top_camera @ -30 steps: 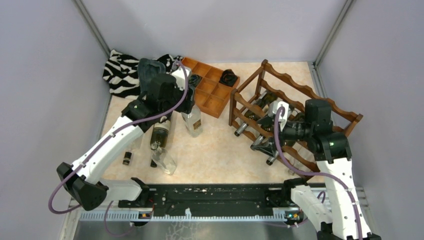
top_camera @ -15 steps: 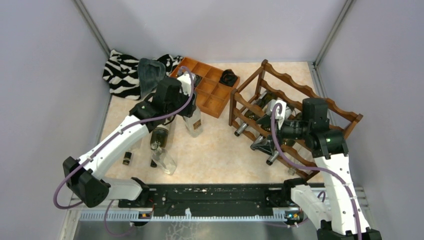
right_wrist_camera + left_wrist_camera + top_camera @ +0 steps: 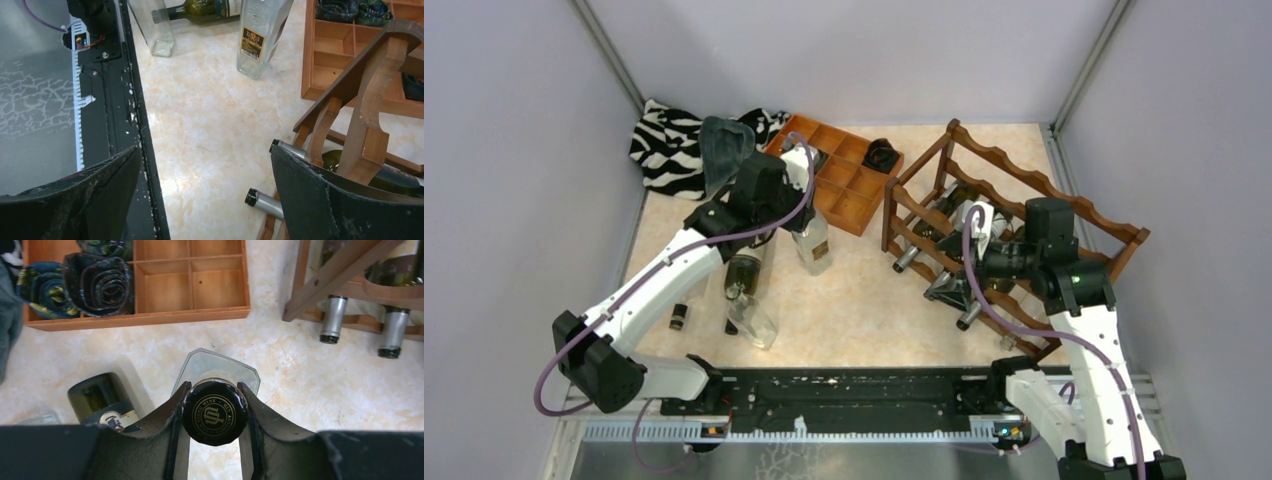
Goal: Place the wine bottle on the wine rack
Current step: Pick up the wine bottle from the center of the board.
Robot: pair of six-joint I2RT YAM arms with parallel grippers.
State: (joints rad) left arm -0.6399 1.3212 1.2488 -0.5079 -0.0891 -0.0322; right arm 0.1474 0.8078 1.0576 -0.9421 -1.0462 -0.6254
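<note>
Left wrist view: left fingers (image 3: 162, 422) were narrow, pinched on the black cap (image 3: 215, 412) of the upright clear bottle (image 3: 220, 367), one pad touching each side. The glass shoulder showed just past the cap. A second earlier they were only part closed, so the grip was fresh. The compartment tray (image 3: 150, 319) sat beyond the fingers. The wine rack (image 3: 340, 280) was beyond and to their right, with two foil-capped necks (image 3: 332, 322) already poking out of its lower rails. A dark bottle (image 3: 100, 400) lay on the table (image 3: 310, 380) just left of the fingers.

Right wrist view: right fingers (image 3: 340, 200) were spread wide and held nothing. Only bare table, the rack's corner post and two foil-capped necks lay between and ahead of them. The clear bottle stood well ahead of them, base on the table. They were as wide as a second before.

Top view: the left wrist had come down a little and sat over the clear bottle, which was still upright on the table. The rack was well apart, to the right of the left fingers. The right arm had barely shifted at the rack's near foot.

Judgement: the grasp was made but the lift had not started. The bottle then needs carrying right and laying into a free cradle. Held by the cap alone, it could swing or slip.
</note>
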